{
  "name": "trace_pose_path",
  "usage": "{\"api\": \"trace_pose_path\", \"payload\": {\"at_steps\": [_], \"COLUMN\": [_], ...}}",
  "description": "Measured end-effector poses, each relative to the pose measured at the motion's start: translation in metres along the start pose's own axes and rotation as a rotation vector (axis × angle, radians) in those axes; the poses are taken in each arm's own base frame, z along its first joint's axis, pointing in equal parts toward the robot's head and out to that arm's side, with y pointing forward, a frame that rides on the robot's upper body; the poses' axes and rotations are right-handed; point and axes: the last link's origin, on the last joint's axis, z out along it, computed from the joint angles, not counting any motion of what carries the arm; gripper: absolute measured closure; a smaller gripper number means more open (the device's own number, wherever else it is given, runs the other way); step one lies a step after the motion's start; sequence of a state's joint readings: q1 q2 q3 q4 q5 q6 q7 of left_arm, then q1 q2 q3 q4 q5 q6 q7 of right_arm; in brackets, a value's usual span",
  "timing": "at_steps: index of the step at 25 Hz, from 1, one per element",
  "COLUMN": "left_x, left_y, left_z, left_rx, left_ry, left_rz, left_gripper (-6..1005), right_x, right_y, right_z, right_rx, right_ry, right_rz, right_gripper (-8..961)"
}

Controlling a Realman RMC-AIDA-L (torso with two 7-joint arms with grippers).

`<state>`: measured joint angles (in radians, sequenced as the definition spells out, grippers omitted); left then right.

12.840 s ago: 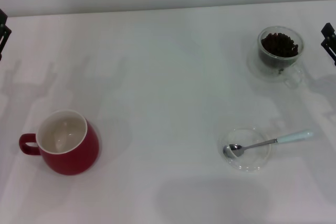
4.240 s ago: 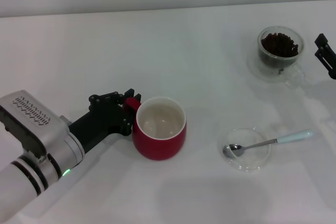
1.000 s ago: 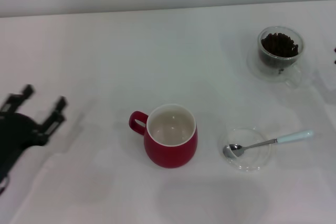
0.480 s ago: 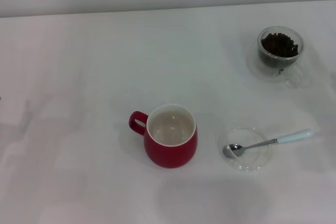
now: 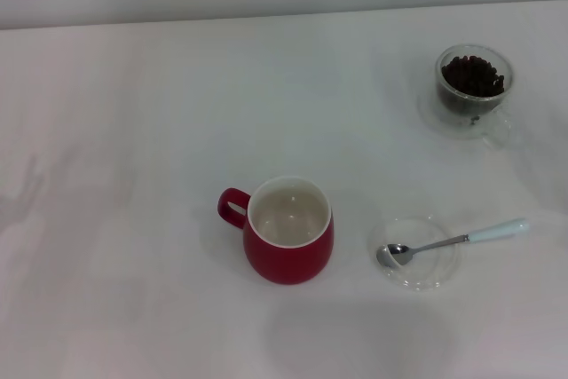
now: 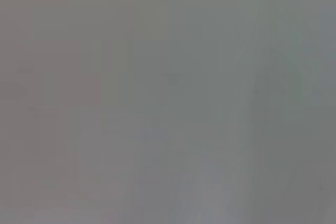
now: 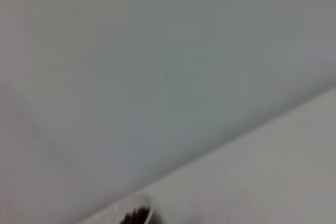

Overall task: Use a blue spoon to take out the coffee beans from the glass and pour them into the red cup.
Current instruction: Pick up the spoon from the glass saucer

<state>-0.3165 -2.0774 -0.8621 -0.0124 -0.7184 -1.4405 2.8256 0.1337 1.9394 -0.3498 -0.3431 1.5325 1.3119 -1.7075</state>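
The blue spoon point(image 5: 453, 240) lies with its shiny metal bowl in a flat clear glass dish point(image 5: 415, 252), pale handle jutting out. Just beside stands the glossy red cup point(image 5: 289, 230), white inside. Well apart, the glass point(image 5: 474, 90) holds dark coffee beans point(image 5: 473, 75). Neither gripper shows, so jaw state and relative places cannot be told.

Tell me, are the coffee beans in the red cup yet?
Not yet. The glossy red mug shows only its empty white inside. The dark coffee beans all sit in the small clear glass cup. The pale-blue-handled metal spoon lies untouched on the flat clear dish. No gripper is in view, so scooping and pouring remain.
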Motion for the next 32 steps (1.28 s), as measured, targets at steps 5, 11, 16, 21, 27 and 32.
{"api": "trace_pose_path", "payload": {"at_steps": [5,11,16,21,27,32], "left_x": [0.002,0.003,0.003,0.003,0.002,0.002], "left_y": [0.001,0.002,0.005,0.006,0.005,0.004], "left_z": [0.006,0.008,0.009,0.009,0.006,0.005], "left_rx": [-0.01,-0.016,-0.025,-0.03,-0.029,-0.027], "left_ry": [0.007,0.012,0.014,0.014,0.013,0.01], "left_rz": [0.005,0.004,0.0,0.0,0.001,0.005], "left_gripper": [222,222,221,221,221,221], "right_x": [0.003,0.008,0.016,0.027,0.042,0.048], "right_y": [0.006,0.008,0.013,0.019,0.032,0.044], "right_z": [-0.002,-0.006,-0.007,-0.004,0.0,-0.002], "right_rx": [-0.065,-0.084,-0.11,-0.126,-0.171,-0.235], "right_ry": [0.109,0.199,0.246,0.303,0.339,0.345], "right_rz": [0.065,0.176,0.218,0.234,0.257,0.274], "right_gripper": [83,83,84,84,84,84]}}
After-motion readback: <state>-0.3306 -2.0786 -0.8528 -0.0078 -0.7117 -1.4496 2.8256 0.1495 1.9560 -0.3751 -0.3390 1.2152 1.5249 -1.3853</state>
